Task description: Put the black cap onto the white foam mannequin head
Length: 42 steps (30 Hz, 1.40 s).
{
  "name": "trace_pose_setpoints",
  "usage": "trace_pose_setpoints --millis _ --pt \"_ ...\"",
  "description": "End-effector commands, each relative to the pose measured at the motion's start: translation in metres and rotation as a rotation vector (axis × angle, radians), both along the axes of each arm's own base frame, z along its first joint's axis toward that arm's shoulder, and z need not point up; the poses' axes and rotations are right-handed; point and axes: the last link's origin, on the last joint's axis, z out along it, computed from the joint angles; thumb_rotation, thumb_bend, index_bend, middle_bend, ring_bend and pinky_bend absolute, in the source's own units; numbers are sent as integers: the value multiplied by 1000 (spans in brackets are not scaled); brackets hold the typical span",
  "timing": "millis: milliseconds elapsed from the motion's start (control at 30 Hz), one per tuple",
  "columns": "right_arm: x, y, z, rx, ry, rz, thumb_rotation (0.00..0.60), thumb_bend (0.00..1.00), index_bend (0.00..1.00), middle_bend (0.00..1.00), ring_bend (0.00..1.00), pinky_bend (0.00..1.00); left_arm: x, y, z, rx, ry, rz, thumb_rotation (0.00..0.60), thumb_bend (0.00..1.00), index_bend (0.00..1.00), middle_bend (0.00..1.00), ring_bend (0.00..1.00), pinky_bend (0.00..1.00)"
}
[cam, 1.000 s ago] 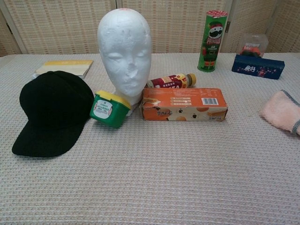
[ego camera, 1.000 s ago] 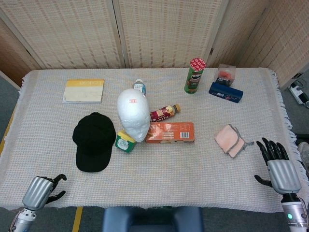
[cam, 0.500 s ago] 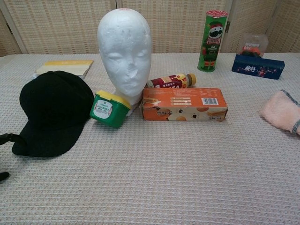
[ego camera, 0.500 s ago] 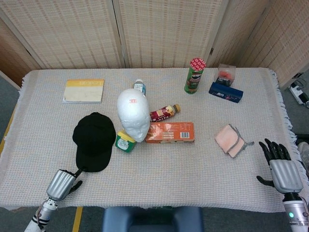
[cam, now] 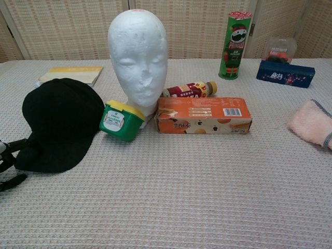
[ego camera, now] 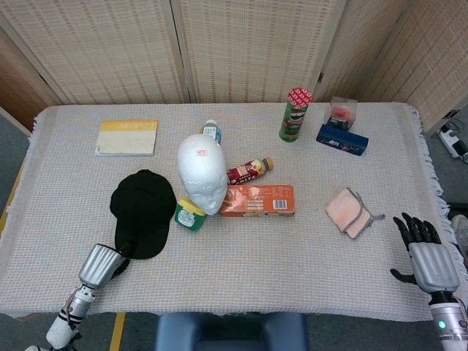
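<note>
The black cap lies flat on the table, left of the white foam mannequin head, which stands upright and bare. In the chest view the cap shows at the left and the mannequin head faces the camera. My left hand is at the near end of the cap's brim. Its fingers are spread there, one touching the brim's edge and another lower by the table. My right hand hovers open at the table's near right edge, holding nothing.
A green tub and an orange box lie against the head's base, with a bottle behind. A pink cloth, a Pringles can, a blue box and a yellow book lie further off.
My left hand has moved from the near left table edge rightward and forward up to the cap's brim. The right hand has drifted slightly nearer.
</note>
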Motion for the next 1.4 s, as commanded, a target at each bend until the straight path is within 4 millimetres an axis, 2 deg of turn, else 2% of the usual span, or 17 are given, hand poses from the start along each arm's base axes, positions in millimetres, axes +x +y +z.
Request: trace_pose_setpoints --millis 33,333,600,867,1067,1400 --pt "0 0 0 2 1 -2 600 62 0 0 0 0 0 4 -1 6 2 11 600 323 389 1000 996 994" --pt "-1 1 0 6 8 -9 600 62 0 0 0 0 0 14 0 30 -1 37 600 343 435 1000 994 994" --pt "-1 1 -3 29 19 -14 600 62 0 0 0 0 4 19 2 68 -74 57 600 354 552 1000 992 993" --pt "-1 2 -5 47 25 -17 600 63 0 0 0 0 21 32 11 154 -199 24 600 357 672 1000 988 992" --pt "0 2 -6 55 20 -16 600 63 0 0 0 0 27 41 16 187 -222 8 600 383 686 1000 988 992" --pt "0 3 -8 69 26 -15 600 62 0 0 0 0 27 43 25 210 -233 -11 600 459 690 1000 990 991"
